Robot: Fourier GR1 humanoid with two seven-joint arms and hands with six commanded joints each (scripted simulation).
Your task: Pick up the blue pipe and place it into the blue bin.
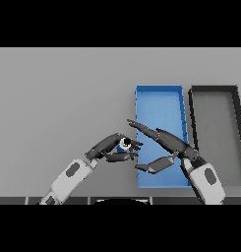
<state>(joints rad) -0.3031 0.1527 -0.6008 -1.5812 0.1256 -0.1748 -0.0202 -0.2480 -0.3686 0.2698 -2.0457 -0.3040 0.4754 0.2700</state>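
Blue pipe (pixel 125 143) gripped in the curled fingers (pixel 118 156) of the left hand (pixel 108 147), above the grey desk (pixel 58 98), just left of the blue bin (pixel 159 89), right hand (pixel 166 147) over the bin with fingers straight and spread, dark bin (pixel 214 89) alongside.

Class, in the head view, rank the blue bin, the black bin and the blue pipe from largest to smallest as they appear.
1. Blue bin and black bin: look alike in size, left unranked.
2. Blue pipe: smallest by far, held in the left hand.
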